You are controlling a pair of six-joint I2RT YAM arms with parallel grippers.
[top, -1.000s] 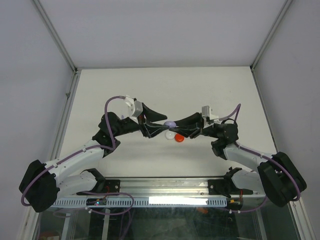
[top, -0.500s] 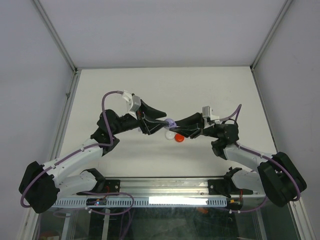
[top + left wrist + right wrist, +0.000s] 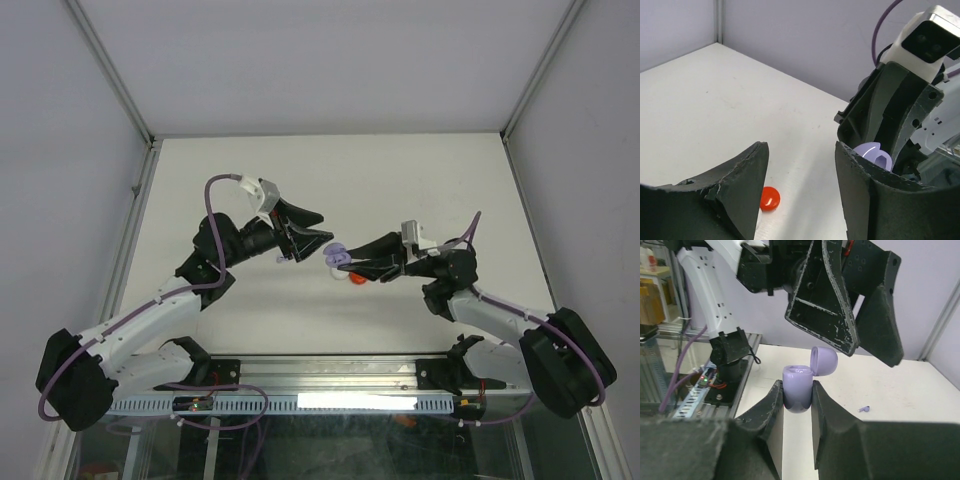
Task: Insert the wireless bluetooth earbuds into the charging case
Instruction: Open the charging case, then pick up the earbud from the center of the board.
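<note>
An aluminium rail (image 3: 330,385) with both arm bases runs along the bottom of the top view. Beyond it lies a plain white worktop (image 3: 400,170), closed in by pale grey walls (image 3: 330,60) and metal corner posts.

In the right wrist view, the right tool (image 3: 796,390) pinches a lilac charging case (image 3: 799,376) at centre frame. The case stands upright with its lid swung open. A single purple earbud (image 3: 864,409) lies on the worktop at the lower right of that view (small, its stem barely readable). It is apart from the case and from both tools, and touches neither.

The left tool (image 3: 799,145) hangs with its fingers spread wide and nothing between them. It faces the right tool, and the two are near each other but not touching. A red round disc (image 3: 769,198) rests on the worktop at the lower centre of the left wrist view, just beside the left-hand finger.
</note>
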